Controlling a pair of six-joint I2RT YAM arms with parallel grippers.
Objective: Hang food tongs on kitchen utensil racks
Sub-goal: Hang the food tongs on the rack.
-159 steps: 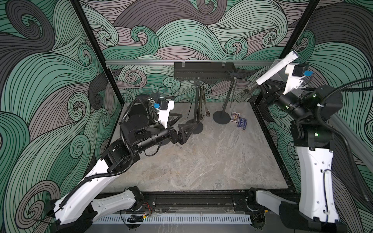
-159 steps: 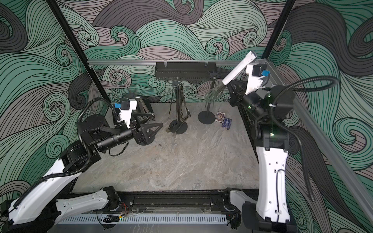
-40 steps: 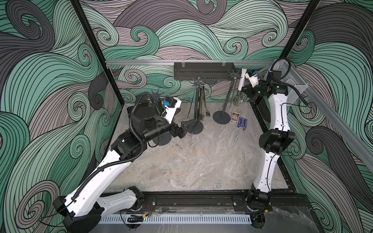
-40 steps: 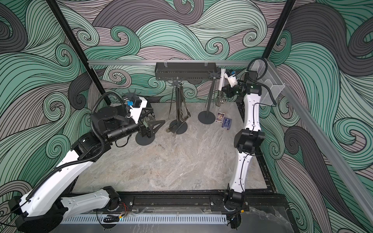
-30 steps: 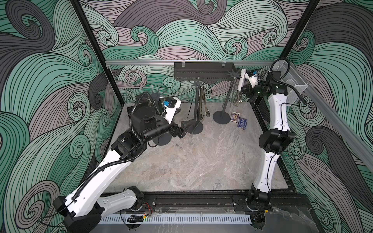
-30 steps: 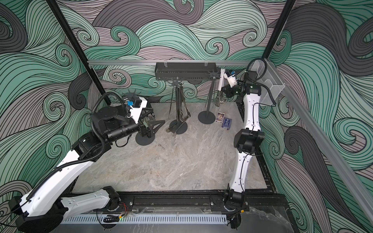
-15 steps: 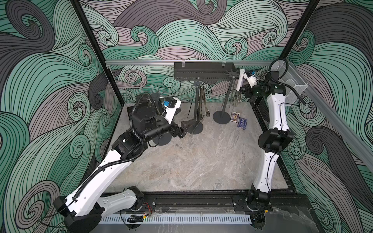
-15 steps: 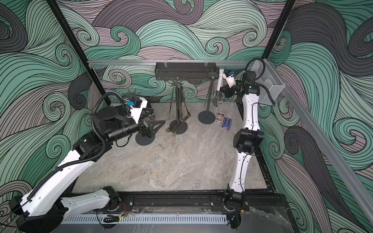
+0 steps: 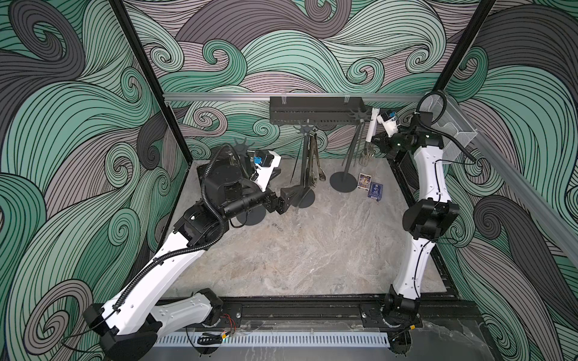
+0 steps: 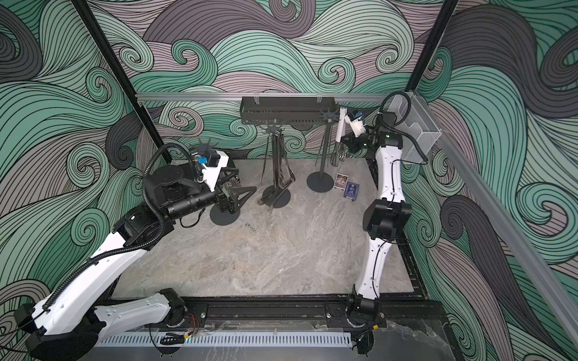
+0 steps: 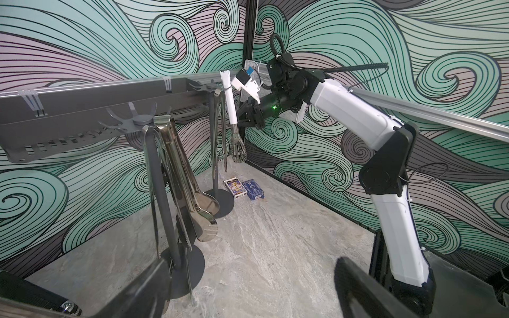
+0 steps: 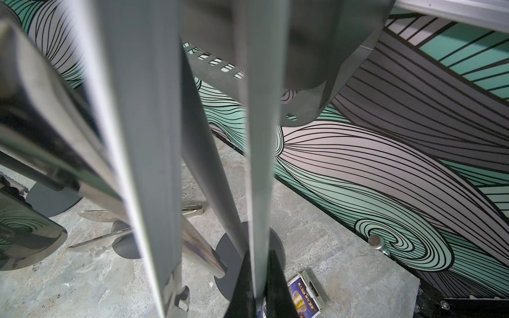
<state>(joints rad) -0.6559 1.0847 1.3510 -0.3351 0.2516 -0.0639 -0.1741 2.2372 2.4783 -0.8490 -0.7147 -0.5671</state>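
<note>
Fingers (image 12: 278,291) of right gripper (image 12: 259,298): clenched on white-handled tongs (image 11: 229,102), upright beside far-right rack (image 11: 213,137) crown. Left gripper (image 11: 250,278): fingers released, empty, by middle rack (image 11: 162,206). Likely hazard: handle end misses prong on release; tongs drop to surface (image 11: 275,234).

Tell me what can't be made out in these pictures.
Left rack: pole hidden behind left arm, both top views.
White-handled tongs: hooked on right rack or not; tiny in top views, blurred in right wrist view.
Middle rack tongs: overlap in every view, count unclear.
</note>
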